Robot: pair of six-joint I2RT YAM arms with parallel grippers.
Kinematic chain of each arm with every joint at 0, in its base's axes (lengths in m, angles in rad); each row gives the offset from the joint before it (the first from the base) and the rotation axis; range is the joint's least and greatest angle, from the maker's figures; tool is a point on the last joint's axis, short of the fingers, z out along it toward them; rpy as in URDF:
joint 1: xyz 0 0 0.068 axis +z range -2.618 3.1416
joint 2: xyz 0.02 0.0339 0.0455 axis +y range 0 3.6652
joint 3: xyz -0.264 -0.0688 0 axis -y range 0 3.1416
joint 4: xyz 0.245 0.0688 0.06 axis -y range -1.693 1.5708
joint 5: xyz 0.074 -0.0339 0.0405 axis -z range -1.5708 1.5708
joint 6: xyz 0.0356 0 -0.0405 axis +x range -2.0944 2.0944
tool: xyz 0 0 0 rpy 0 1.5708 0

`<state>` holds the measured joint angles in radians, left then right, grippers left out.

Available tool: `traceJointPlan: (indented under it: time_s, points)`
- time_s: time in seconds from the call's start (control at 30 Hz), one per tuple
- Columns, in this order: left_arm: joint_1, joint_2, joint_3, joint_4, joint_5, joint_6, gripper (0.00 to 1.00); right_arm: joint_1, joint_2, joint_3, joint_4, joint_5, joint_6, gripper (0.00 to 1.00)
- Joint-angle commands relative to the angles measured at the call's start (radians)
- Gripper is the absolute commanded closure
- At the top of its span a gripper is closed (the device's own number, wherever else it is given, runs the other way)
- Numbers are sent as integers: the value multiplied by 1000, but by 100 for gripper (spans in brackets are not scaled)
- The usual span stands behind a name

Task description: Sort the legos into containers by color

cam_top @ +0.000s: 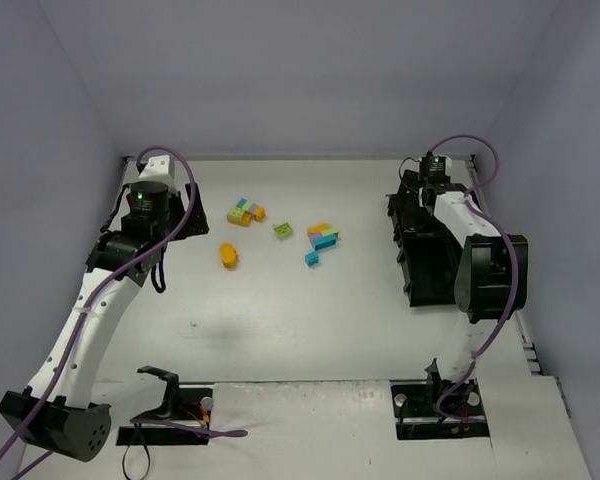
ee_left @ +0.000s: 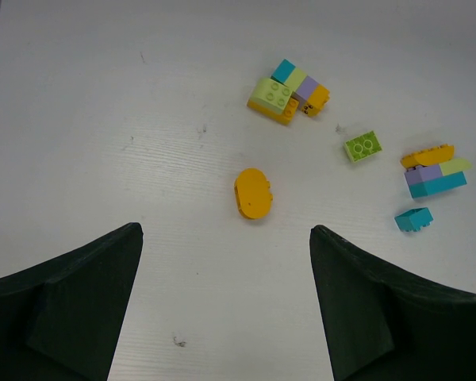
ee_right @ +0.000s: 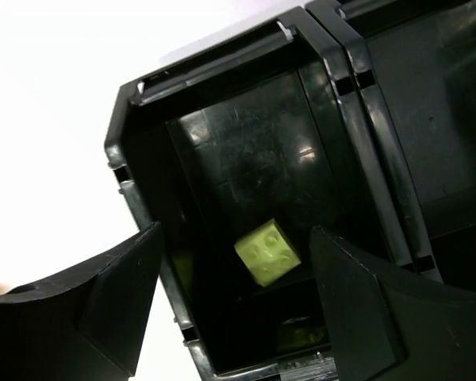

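Observation:
Loose legos lie on the white table: an orange oval piece (cam_top: pixel 228 255) (ee_left: pixel 253 193), a multicoloured cluster (cam_top: pixel 244 212) (ee_left: pixel 288 91), a lime brick (cam_top: pixel 282 230) (ee_left: pixel 363 147), a second cluster (cam_top: pixel 323 237) (ee_left: pixel 435 171) and a cyan brick (cam_top: pixel 311 259) (ee_left: pixel 413 219). My left gripper (cam_top: pixel 187 218) (ee_left: pixel 226 238) is open and empty, above the table just short of the orange piece. The black compartment tray (cam_top: pixel 425 265) (ee_right: pixel 222 55) stands at the right. My right gripper (cam_top: pixel 412 200) (ee_right: pixel 234 238) is open over its far end compartment, where a pale lime brick (ee_right: pixel 268 252) lies apart from the fingers.
The table is walled by pale panels at the back and both sides. The two arm bases (cam_top: pixel 170 405) sit at the near edge. More of the tray's compartments (ee_right: pixel 428 103) show to the right in the right wrist view.

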<state>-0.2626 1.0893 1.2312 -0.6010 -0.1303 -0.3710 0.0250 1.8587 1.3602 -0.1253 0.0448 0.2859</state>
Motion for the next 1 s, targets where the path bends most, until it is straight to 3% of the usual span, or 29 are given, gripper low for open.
traceJointPlan:
  time_s: [0.0,0.27,0.4,0.7,0.97]
  points:
    - [-6,-23,27,35,9,-8,20,33,-70,62,19,-22,-25,29]
    - [-7,-22,30,35,26,-14,20,311,-95,128,87,-111,-240,25]
    - [-7,-26,28,26,24,-14,20,430,-35,177,113,-193,-261,13]
    - [-7,-60,21,-32,-2,-8,20,562,235,355,113,-223,-277,9]
    - [-7,-95,14,-82,-23,-6,20,615,347,439,110,-212,-274,12]
